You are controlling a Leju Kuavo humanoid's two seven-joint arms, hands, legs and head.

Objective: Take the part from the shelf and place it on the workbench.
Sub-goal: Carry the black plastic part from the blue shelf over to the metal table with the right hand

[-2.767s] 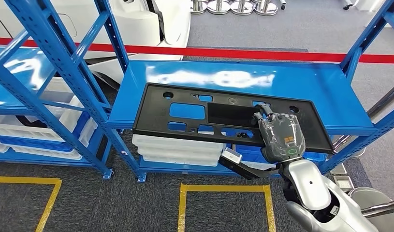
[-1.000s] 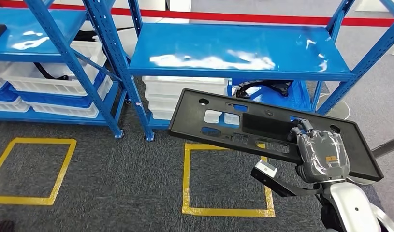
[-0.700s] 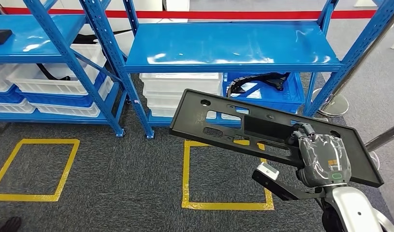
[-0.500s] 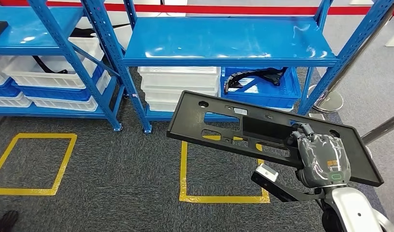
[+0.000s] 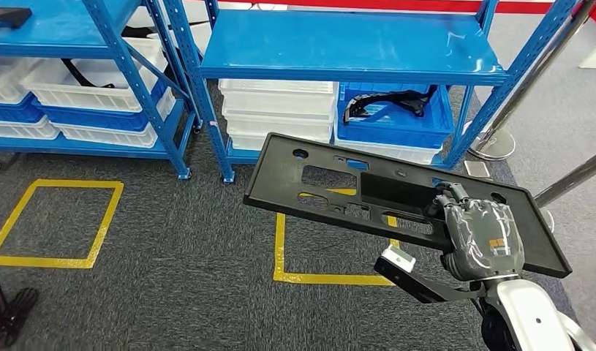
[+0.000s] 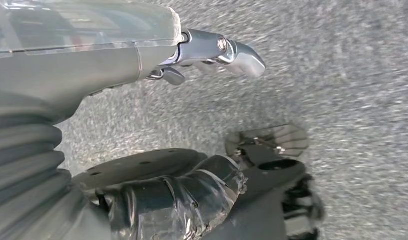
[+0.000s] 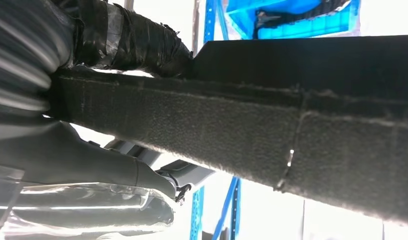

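The part (image 5: 276,186) is a long flat black plastic panel with several cut-outs. It hangs level in the air above the carpet, in front of the blue shelf (image 5: 353,47) and off it. My right hand (image 5: 481,241) grips the panel near its right end from the near edge, fingers over the top. In the right wrist view the panel's rough edge (image 7: 292,150) runs across the picture, clamped by that hand (image 7: 91,165). My left hand (image 6: 91,75) hangs over grey carpet, thumb apart from the fingers, holding nothing.
The blue shelf's top board is bare. Under it sit stacked white bins (image 5: 280,110) and a blue bin (image 5: 393,121) with a black plastic part. A second blue rack (image 5: 61,36) stands left. Yellow floor squares (image 5: 280,252) (image 5: 53,223) mark the carpet. A stanchion base (image 5: 496,142) stands right.
The panel, lying on the shelf 2.8 s ago, is now carried clear of it in my right hand. The whole view has shifted and the shelf sits farther up the picture.
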